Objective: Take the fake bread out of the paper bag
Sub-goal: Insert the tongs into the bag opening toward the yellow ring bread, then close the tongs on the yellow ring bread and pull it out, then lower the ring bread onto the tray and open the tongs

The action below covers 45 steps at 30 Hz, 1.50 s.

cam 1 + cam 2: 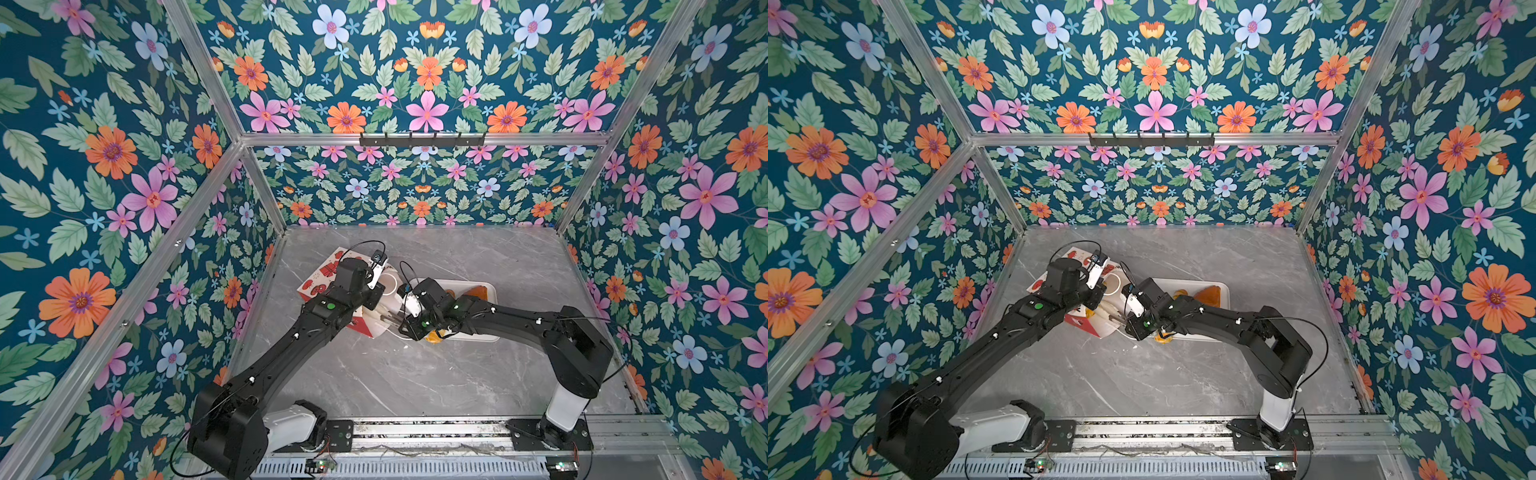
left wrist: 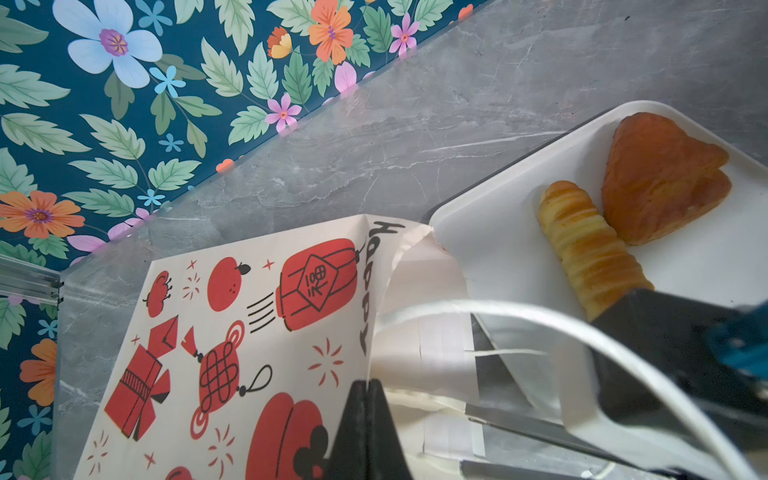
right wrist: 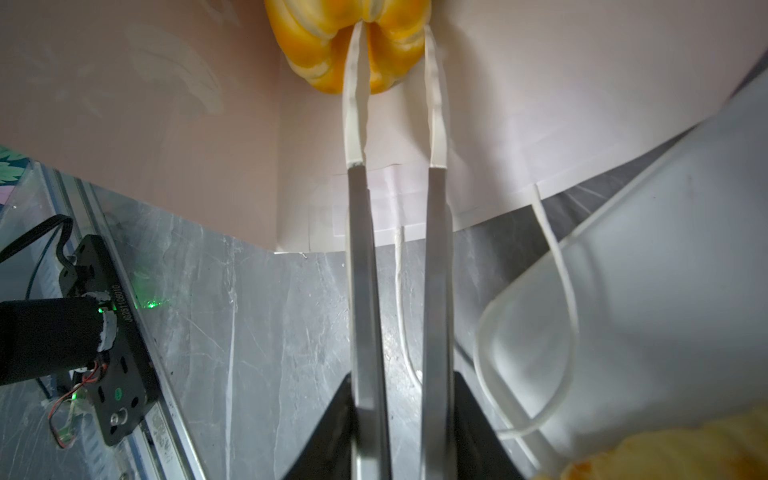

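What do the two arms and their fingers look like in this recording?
Both the left arm and the right arm are built of black, boxy links on white base segments. They have small green lights, white clips and thin black cables looping near the wrists. The left fingers are short black wedges. The right fingers are long, slim silver blades with white-wrapped tips.

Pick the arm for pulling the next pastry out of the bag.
Right. The right fingers reach inside the paper bag, straddling the yellow pastry. The left fingers are shut on the bag's edge, so that arm is occupied.
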Each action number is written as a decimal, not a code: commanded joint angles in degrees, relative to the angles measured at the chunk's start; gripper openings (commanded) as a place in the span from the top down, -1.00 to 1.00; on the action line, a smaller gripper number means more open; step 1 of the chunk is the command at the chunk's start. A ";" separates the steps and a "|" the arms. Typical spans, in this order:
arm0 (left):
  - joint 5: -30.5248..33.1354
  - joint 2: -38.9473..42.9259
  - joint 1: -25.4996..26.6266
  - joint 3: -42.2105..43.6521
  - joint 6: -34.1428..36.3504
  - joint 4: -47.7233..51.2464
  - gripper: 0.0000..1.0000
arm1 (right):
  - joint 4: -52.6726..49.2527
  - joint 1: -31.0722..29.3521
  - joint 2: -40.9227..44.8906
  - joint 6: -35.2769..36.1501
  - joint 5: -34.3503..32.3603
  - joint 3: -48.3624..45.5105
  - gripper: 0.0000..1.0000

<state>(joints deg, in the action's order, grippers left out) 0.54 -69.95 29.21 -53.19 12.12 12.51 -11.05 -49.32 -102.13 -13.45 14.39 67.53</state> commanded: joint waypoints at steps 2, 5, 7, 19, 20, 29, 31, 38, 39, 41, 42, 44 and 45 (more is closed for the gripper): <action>0.24 -0.05 -0.03 -0.25 -0.34 -1.12 0.93 | 2.74 -0.07 0.74 -0.78 -0.51 0.26 0.46; 1.59 -0.42 -0.03 -0.25 -0.79 -1.56 0.94 | -1.26 -0.07 2.62 -0.20 -1.24 0.60 0.46; 2.55 -0.61 -0.03 -0.16 -1.19 -2.05 0.93 | -6.05 -0.07 3.86 0.45 -1.94 1.57 0.47; 8.38 -3.09 -0.03 -0.23 -3.57 -6.87 0.94 | -28.39 3.75 14.83 1.23 1.23 3.90 0.48; 8.79 -3.44 -0.03 -0.25 -3.66 -7.19 0.94 | -30.01 4.25 15.59 1.09 1.55 4.29 0.49; 12.66 -7.46 -0.21 1.07 -6.00 -11.53 0.96 | -49.27 7.95 18.36 1.79 0.23 11.00 0.49; 13.24 -7.67 -0.29 1.85 -6.21 -12.76 0.96 | -53.20 8.68 17.14 2.41 -0.93 13.67 0.49; 14.79 -7.12 -0.56 2.96 -6.69 -13.04 0.96 | -63.33 11.97 10.62 4.71 -5.23 23.97 0.49; 14.62 -6.65 -0.52 3.24 -6.83 -13.06 0.96 | -64.36 12.40 9.49 5.29 -6.02 25.35 0.49; 13.98 -5.92 -0.54 3.91 -7.16 -13.33 0.96 | -66.44 13.50 6.69 5.87 -6.95 27.66 0.49; 13.68 -5.47 -0.54 4.16 -7.27 -13.38 0.96 | -66.67 14.18 4.79 5.86 -6.74 28.61 0.49; 13.20 -4.55 -0.56 4.80 -7.31 -13.49 0.96 | -66.78 15.21 2.68 5.76 -5.83 29.93 0.49; 12.92 -4.12 -0.55 5.08 -7.39 -13.52 0.96 | -67.42 15.33 1.46 5.60 -6.50 31.02 0.49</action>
<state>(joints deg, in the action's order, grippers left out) 13.74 -74.91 28.71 -48.45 5.58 0.51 -75.18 -34.41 -98.91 -8.67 9.02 96.86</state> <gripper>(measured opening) 0.039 0.258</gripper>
